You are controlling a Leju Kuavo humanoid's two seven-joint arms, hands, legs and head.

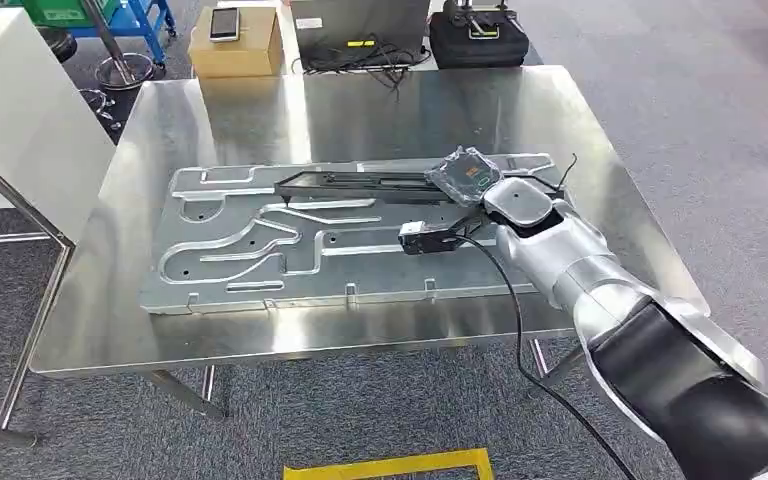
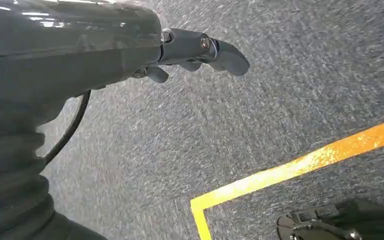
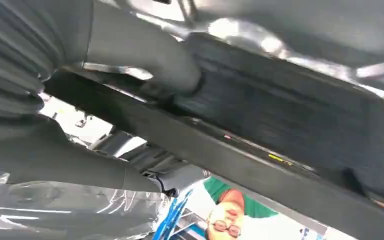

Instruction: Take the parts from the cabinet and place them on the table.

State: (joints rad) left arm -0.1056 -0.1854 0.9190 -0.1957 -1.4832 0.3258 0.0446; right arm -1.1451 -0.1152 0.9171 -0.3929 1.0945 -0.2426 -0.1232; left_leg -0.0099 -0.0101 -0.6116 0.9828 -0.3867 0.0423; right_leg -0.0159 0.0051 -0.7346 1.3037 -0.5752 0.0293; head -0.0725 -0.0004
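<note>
on the table, black part in right hand

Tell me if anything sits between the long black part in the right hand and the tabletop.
Yes. The right hand holds the long black bar-shaped part directly over a large stamped silver metal panel, which lies flat on the steel table. The part would land on it, not on bare tabletop.
</note>
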